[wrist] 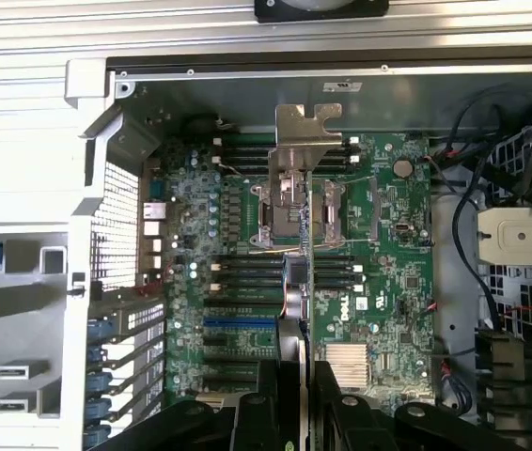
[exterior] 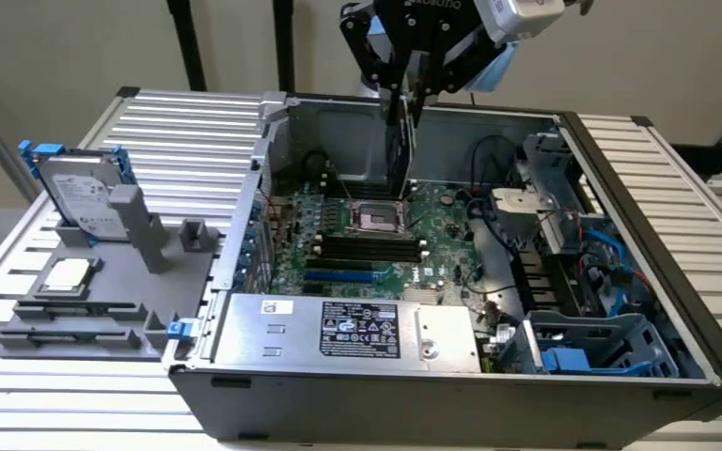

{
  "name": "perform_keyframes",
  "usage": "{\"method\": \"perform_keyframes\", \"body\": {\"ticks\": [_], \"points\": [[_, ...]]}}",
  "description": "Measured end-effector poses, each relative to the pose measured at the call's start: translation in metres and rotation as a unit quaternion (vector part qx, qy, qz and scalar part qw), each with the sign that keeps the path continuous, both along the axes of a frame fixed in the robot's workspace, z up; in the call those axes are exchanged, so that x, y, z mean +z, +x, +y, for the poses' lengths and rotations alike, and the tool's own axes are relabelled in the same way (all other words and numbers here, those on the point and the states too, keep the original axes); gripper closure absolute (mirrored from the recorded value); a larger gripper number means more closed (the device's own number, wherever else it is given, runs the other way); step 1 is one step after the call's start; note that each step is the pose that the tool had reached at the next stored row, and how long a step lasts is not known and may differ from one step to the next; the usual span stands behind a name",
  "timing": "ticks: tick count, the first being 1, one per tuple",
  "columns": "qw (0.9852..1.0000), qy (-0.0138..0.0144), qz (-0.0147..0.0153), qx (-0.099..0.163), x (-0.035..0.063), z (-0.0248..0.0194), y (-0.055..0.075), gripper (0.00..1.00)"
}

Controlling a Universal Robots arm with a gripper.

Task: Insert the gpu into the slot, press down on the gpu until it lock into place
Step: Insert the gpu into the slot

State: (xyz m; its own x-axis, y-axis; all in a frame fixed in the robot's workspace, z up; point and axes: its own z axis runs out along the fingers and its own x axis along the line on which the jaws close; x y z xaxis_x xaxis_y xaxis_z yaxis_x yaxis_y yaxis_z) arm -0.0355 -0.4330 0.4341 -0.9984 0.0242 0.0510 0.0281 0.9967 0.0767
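Gripping the gpu [exterior: 400,150] edge-on, jaws clenched, long axis seemingly horizontal, bracket [wrist: 302,141] at the far end.

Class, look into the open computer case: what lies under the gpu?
Under the gpu, held by the gripper, lies the green motherboard with its processor socket. The strip of board directly beneath the card is covered.

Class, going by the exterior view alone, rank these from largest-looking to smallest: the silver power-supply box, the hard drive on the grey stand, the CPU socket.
1. silver power-supply box
2. hard drive
3. CPU socket
The box lies nearest the camera, which flatters it.
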Motion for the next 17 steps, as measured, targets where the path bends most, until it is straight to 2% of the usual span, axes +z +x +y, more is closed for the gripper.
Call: {"method": "perform_keyframes", "body": {"ticks": [5,9,13,17], "points": [[1.0,0.0,0.0001,0.005,-0.0001,0.0001,0.0008,0.74],[0.9992,0.0001,0.0,0.04,-0.0006,0.0001,0.0007,0.74],[0.9971,0.0,-0.0002,0.077,-0.0013,0.0001,0.0007,0.74],[0.9936,0.0,-0.0007,0.113,-0.0024,0.0001,0.0007,0.74]]}}
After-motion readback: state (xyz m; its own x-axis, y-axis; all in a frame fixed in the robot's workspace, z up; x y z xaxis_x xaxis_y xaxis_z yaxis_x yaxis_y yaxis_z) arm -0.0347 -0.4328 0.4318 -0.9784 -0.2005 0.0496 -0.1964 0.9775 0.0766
